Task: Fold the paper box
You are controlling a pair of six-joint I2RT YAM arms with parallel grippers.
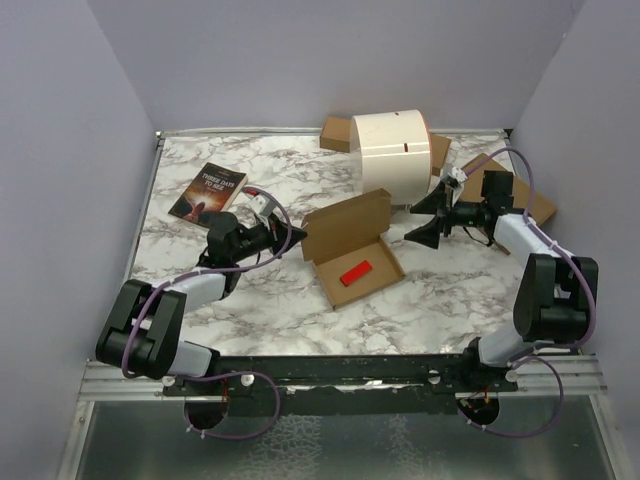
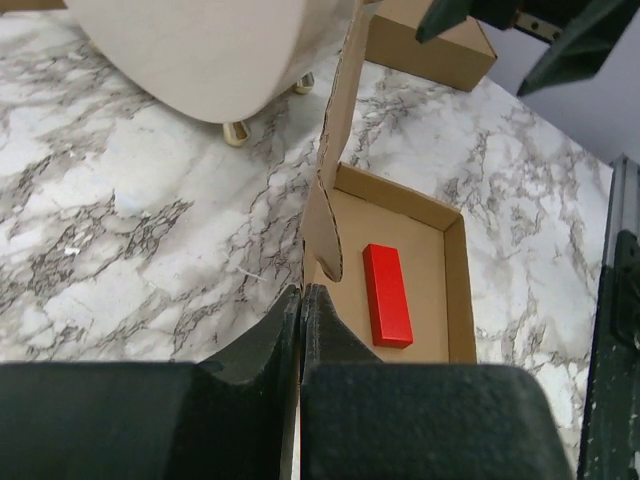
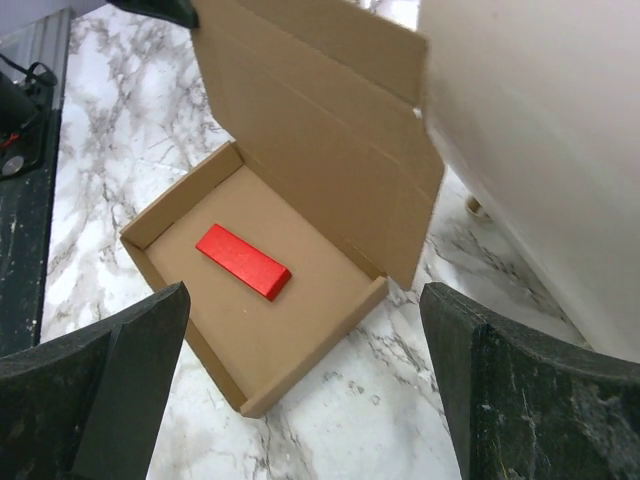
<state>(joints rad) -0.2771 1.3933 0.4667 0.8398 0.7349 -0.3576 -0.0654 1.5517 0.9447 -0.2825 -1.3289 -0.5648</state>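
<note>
1. Left jaws: closed, pinching the side edge of the paper box [image 2: 440, 270] lid. The thin cardboard runs between my dark fingers [image 2: 260, 350] and shows edge-on from the wrist.

2. Paper box [image 1: 345, 225]: straight ahead of the left jaws, and ahead of and below the right jaws. Its shallow tray sits flat on the counter [image 1: 250, 300]. The lid [image 3: 320, 130] stands up from the tray's far long side and leans slightly back, so the box is open.

3. Red block [image 2: 386, 295]: lies flat on the tray floor, just past the left jaws and clear of all four walls. It also shows between the right fingers [image 3: 120, 370] in that wrist's view, and from above [image 1: 355, 271].

4. Right jaws: spread wide, with nothing between them. They hang above the counter on the side of the box opposite the left jaws, near it but not touching.

5. White drum [image 1: 392, 160]: just behind the raised lid, close beside the right jaws. It stands on small brass-coloured feet [image 2: 236, 132].

6. Larger brown cardboard box [image 2: 430, 45]: beyond the tray from the left jaws, lying under my right arm [image 1: 500, 185]. Another brown carton [image 1: 337, 132] sits behind the drum.

7. Book [image 1: 207, 190]: dark cover, flat on the counter, off to the outer side of the left jaws and well apart from them.

8. Counter: white marble pattern with grey veins, carrying all of the above.
</note>
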